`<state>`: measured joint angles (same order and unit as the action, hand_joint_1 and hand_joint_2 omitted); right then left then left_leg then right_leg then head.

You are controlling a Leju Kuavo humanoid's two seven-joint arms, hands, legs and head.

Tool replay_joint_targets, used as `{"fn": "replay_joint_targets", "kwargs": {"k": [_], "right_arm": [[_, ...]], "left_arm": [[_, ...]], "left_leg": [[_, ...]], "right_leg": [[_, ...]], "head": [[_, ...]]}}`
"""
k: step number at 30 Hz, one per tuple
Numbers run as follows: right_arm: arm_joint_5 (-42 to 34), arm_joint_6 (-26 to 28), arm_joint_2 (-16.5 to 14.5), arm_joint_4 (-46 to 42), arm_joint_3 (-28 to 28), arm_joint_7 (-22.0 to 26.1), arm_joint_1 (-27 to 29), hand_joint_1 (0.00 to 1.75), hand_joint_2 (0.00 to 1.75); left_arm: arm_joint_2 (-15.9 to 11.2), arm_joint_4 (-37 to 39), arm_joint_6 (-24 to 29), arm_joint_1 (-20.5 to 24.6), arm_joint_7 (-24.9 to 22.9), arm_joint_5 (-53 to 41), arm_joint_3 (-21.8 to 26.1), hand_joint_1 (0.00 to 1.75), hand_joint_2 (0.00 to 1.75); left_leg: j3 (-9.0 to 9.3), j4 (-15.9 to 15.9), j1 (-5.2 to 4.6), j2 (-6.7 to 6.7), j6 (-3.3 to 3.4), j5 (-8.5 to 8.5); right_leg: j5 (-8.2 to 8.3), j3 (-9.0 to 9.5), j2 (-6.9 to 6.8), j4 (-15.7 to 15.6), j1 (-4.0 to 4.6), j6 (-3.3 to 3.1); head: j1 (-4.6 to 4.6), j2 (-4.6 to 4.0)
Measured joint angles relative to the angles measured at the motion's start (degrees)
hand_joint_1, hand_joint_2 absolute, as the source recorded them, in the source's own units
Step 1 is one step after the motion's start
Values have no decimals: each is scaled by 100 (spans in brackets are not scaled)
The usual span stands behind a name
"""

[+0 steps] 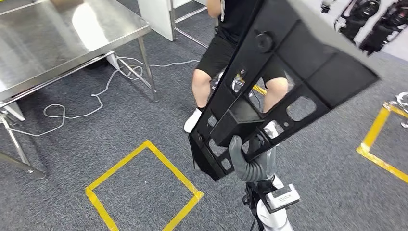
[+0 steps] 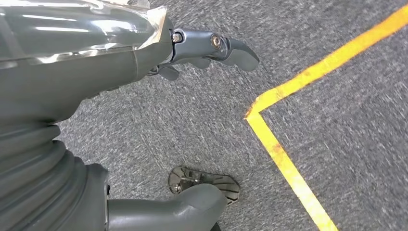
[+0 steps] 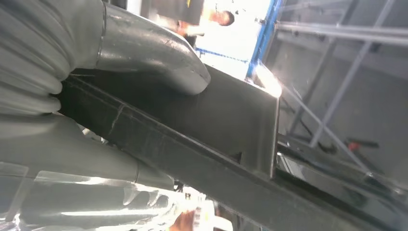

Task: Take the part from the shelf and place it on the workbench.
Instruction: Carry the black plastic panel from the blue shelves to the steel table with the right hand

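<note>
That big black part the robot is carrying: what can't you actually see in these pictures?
- Black part: its top end is cut off by the head view's upper edge.
- Right hand: its fingers are hidden behind the part.
- Person: upper body cut off by the edge; legs partly hidden by the part.
- Workbench: runs past the picture's edge.

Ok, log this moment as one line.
right hand: holds black part, raised | left hand: empty, over carpet | workbench: bare, front-left | person: behind part

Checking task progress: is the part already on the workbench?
No: the right hand holds the black part in the air, away from the workbench.
</note>
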<state>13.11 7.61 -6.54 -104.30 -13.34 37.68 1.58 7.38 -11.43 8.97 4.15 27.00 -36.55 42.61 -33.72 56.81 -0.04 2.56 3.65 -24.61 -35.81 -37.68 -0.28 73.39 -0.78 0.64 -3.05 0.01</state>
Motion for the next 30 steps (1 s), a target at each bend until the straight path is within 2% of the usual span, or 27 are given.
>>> {"fn": "replay_joint_targets", "kwargs": {"k": [1, 2, 3, 4, 5, 6, 7, 8, 9, 10, 11, 13, 14, 15, 16, 17, 18, 20, 21, 22, 24, 25, 27, 28, 29, 30], "right_arm": [[1, 3, 5, 8, 1, -3, 3, 175, 175], [0, 5, 10, 14, 1, -4, 2, 175, 175], [-1, 7, 13, 15, 1, -4, -4, 175, 175], [-2, 10, 17, 22, -1, -5, -11, 175, 175], [-3, 13, 20, 26, -1, -2, -15, 175, 175], [-5, 16, 23, 31, -3, 0, -17, 175, 175], [-7, 22, 26, 37, -7, 2, -21, 175, 175], [-10, 26, 26, 35, -11, 5, -26, 175, 175], [-14, 30, 24, 36, -18, 3, -35, 175, 175], [-17, 33, 19, 36, -24, 3, -45, 175, 175], [-20, 34, 13, 35, -29, 3, -51, 175, 175], [-20, 36, 4, 36, -34, 4, -48, 175, 175], [-21, 36, 3, 39, -34, 4, -46, 175, 175], [-25, 37, 3, 41, -35, 4, -44, 175, 175], [-30, 37, 3, 44, -36, 3, -44, 175, 175], [-35, 37, 2, 46, -37, 3, -45, 175, 175], [-40, 37, 0, 46, -38, 3, -46, 175, 175], [-49, 37, -4, 45, -41, 3, -50, 175, 175], [-52, 37, -6, 45, -42, 3, -52, 175, 175], [-53, 37, -7, 44, -43, 3, -51, 175, 175], [-54, 37, -14, 43, -46, 2, -53, 175, 175], [-55, 37, -19, 43, -47, 1, -54, 175, 175], [-61, 37, -19, 41, -46, 2, -54, 175, 175], [-65, 38, -13, 43, -45, 0, -45, 175, 175], [-68, 38, -6, 45, -44, -2, -33, 175, 175], [-70, 39, 1, 48, -43, -4, -20, 175, 175]], "left_arm": [[2, 0, -2, -5, -4, -3, 0, 0, 175], [4, 0, -4, -9, -8, -8, 1, 0, 175], [7, 0, -7, -13, -12, -14, 1, 0, 175], [4, -1, -7, -14, -13, -21, 2, 0, 175], [0, -1, -7, -14, -12, -33, 2, 0, 175], [-4, -2, -7, -15, -10, -43, 3, 0, 175], [-9, -2, -6, -19, -10, -52, 5, 0, 175], [-13, -3, -4, -26, -9, -58, 7, 0, 175], [-18, -2, -2, -37, -11, -60, 9, 0, 175], [-21, -2, 1, -46, -15, -60, 11, 0, 175], [-25, -1, 5, -44, -19, -61, 12, 0, 175], [-27, 0, 9, -24, -26, -61, 11, 0, 175], [-30, 0, 9, -16, -30, -62, 11, 0, 175], [-30, 0, 8, -17, -34, -62, 11, 0, 175], [-30, 0, 7, -22, -39, -63, 11, 0, 175], [-31, 0, 5, -27, -44, -63, 12, 0, 175], [-34, 0, 4, -28, -48, -63, 12, 0, 175], [-41, -1, 3, -17, -50, -63, 12, 0, 175], [-43, -1, 2, -11, -51, -65, 12, 0, 175], [-43, -2, 1, -6, -54, -67, 12, 0, 175], [-45, -2, 1, -12, -58, -69, 13, 0, 175], [-41, -2, 2, -16, -60, -69, 13, 0, 175], [-33, -2, 2, -13, -62, -69, 13, 0, 175], [-30, -2, 2, -6, -62, -69, 12, 0, 175], [-31, -2, 2, 0, -62, -69, 12, 0, 175], [-31, -2, 2, 2, -62, -69, 12, 0, 175]], "left_leg": [[1, 9, 6, 90, -7, -5], [4, 27, 16, 182, -23, -15], [2, 60, 30, 271, -52, -35], [-9, 97, 32, 351, -90, -60], [-30, 140, 33, 419, -132, -85], [-56, 169, 34, 471, -172, -101], [-84, 178, 34, 517, -206, -101], [-108, 185, 46, 562, -232, -96], [-127, 201, 53, 541, -254, -101], [-165, 273, 50, 430, -279, -144], [-250, 449, 46, 255, -303, -248], [-597, 1127, 52, -117, -356, -581], [-802, 1503, 66, -197, -375, -725], [-946, 1752, 77, -229, -387, -782], [-984, 1794, 82, -242, -390, -732], [-894, 1595, 84, -263, -383, -580], [-695, 1210, 79, -326, -363, -374], [-308, 481, 39, -551, -300, -111], [-212, 294, 13, -628, -267, -75], [-197, 245, -12, -647, -235, -95], [-184, 187, -10, -522, -165, -74], [-149, 134, 4, -457, -128, -49], [-72, 42, 41, -324, -58, 6], [-62, 34, 34, -254, -42, 10], [-61, 35, 31, -176, -30, 10], [-61, 36, 29, -87, -29, 8]], "right_leg": [[87, -25, 10, -52, -17, 61], [266, 64, 25, -331, -40, 138], [475, 223, 72, -744, -72, 210], [636, 361, 166, -1084, -89, 242], [739, 472, 259, -1328, -101, 234], [771, 515, 327, -1427, -101, 195], [767, 515, 352, -1413, -86, 141], [773, 525, 314, -1424, -97, 94], [779, 529, 259, -1428, -106, 59], [783, 540, 203, -1434, -118, 18], [781, 553, 140, -1441, -127, -21], [759, 568, -2, -1443, -102, -83], [747, 571, -79, -1442, -88, -99], [737, 575, -157, -1441, -78, -110], [727, 582, -228, -1441, -74, -118], [716, 594, -295, -1441, -71, -121], [702, 614, -358, -1442, -69, -116], [667, 655, -462, -1448, -42, -80], [650, 670, -508, -1453, -28, -54], [638, 683, -554, -1464, -20, -24], [619, 710, -621, -1490, -13, 41], [590, 713, -550, -1456, -11, 64], [394, 551, -250, -1071, -7, 53], [244, 378, -108, -716, -13, 26], [104, 167, -37, -332, -16, 8], [31, -11, -11, -46, -16, 16]], "head": [[-1, -1], [-1, -1], [-2, -1], [-4, -1], [0, -1], [2, -1], [6, -1], [11, -1], [10, 0], [22, 1], [32, 0], [54, 0], [53, -1], [54, 0], [53, -1], [54, 0], [54, 0], [50, 0], [49, 0], [47, 0], [47, 1], [41, 0], [32, 0], [27, 0], [26, 1], [23, 1]]}}
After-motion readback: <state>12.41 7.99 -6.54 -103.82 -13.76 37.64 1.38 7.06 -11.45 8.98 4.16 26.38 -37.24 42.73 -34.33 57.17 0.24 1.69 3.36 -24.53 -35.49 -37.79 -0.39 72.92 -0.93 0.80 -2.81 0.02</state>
